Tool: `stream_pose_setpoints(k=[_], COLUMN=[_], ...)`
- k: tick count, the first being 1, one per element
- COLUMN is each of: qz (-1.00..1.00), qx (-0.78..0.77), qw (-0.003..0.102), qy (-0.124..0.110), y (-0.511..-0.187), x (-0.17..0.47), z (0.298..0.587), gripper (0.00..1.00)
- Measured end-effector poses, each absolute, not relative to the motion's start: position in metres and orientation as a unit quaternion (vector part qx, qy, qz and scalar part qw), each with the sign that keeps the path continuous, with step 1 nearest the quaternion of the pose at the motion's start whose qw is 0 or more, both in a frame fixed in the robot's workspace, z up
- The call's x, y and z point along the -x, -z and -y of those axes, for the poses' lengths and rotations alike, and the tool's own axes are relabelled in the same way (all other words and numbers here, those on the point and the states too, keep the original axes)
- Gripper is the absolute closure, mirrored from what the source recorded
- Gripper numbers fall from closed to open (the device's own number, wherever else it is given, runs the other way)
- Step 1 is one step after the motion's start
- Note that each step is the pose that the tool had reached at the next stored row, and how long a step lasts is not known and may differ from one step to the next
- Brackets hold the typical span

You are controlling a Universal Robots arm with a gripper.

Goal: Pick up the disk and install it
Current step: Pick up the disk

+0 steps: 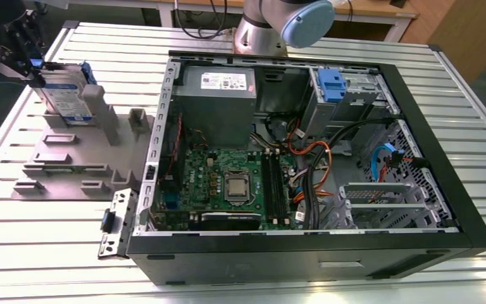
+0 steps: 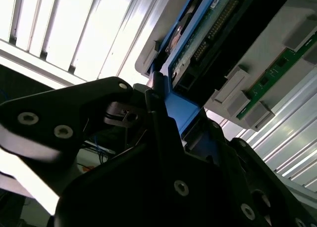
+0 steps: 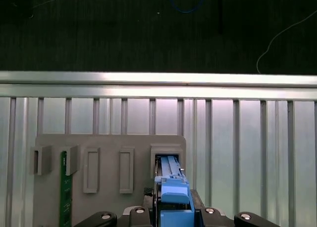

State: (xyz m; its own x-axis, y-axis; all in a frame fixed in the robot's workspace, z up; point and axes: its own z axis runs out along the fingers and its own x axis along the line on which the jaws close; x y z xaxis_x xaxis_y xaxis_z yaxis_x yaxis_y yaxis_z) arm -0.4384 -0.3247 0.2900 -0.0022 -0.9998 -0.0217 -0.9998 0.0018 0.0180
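disk [image 1: 64,98]: silver-grey drive with a white-and-blue label and blue side rails. It stands upright on edge in a slot of the grey rack [image 1: 66,151] at the exterior view's left, blue end tab [image 3: 173,192] up.

Holder posts [image 1: 93,101] beside pincer [image 3: 174,213], case [image 1: 293,256] (cable-crowded) apart

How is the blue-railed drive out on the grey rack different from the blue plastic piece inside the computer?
The silver-grey hard drive with blue rails stands upright in the grey slotted rack; the blue plastic caddy sits inside the black computer case. The gripper clamps the drive's end tab; nothing grips the caddy. The drive shows a white-and-blue label; the caddy shows none. Both have blue plastic.
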Motion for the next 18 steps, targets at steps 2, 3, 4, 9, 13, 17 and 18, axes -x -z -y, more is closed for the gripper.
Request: stream_pose_setpoints(k=[2,3,4,9,13,17,18], qz=[-0.71,-0.714,-0.717,-0.723,-0.719,-0.713,-0.713], qx=[0.704,0.7,0.697,0.691,0.695,0.701,0.701], qw=[0.001,0.001,0.001,0.002,0.002,0.001,0.001], qy=[-0.014,-0.014,-0.014,-0.014,-0.014,-0.014,-0.014], y=[-0.29,-0.2899,-0.2899,-0.2898,-0.2897,-0.2897,-0.2897], x=[0.4384,0.4384,0.4384,0.4384,0.4384,0.4384,0.4384], z=[0.3247,0.3247,0.3247,0.3245,0.3244,0.3245,0.3245], gripper=[0.63,0.63,0.63,0.63,0.63,0.63,0.63])
